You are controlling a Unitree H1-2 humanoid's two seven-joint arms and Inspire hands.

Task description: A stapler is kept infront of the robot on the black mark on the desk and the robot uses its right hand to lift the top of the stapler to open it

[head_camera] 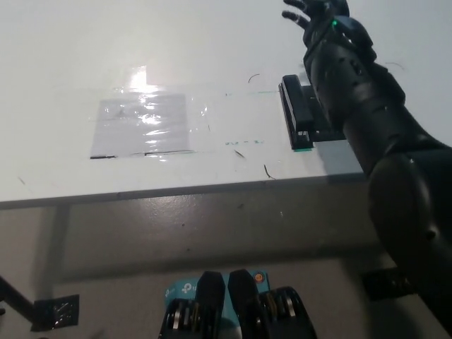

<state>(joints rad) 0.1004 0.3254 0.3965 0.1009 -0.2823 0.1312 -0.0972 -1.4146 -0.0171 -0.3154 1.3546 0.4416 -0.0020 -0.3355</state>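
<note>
At the far right of the worktop, the black right robot hand (316, 13) is raised near the top edge of the view, fingers spread apart and holding nothing. It sits beyond the stapler, not touching it; the black forearm runs down from it toward the bottom right and crosses over the stapler's right side.

The flat black stapler (299, 113) lies on the worktop just under that forearm, long axis running away from the robot, with a thin green line showing at its near end. Top looks lowered flat on the base, though the arm hides much of it, so I cannot say for certain. Whether it sits on a black mark cannot be made out. Judgement: with the hand lifted clear and open, the lift is not being made at this moment; the hand would need to come back down to the top's edge to raise it.

White left robot hand: not in view.

The white worktop (212, 49) is smooth, glossy, with a few small dark scuffs and pen squiggles. A clear, taped-down plastic sheet (141, 126) lies left of centre, catching a bright glare from overhead light. Near edge of the worktop drops to a grey floor (212, 247); a scrap of black tape (56, 311) is stuck there at lower left.
</note>
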